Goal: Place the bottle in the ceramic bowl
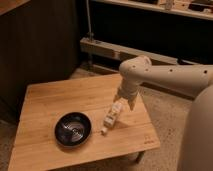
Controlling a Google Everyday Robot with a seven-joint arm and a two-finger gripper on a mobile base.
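Note:
The bottle (110, 118), small and whitish-cream, lies on its side on the wooden table (60, 95), its cap end pointing toward the front edge. Just left of it sits the ceramic bowl (73, 129), round and glossy black with a shiny grey centre, upright and with nothing in it. My gripper (123, 101) hangs from the white arm just over the bottle's far end, pointing down. Its fingers look spread and open, and the bottle rests on the table rather than in them.
The small table's right edge (150, 125) is close to the bottle, with speckled floor beyond it. A dark wall and shelving with a metal rail (115, 50) stand behind. My white arm's bulk fills the right side of the view.

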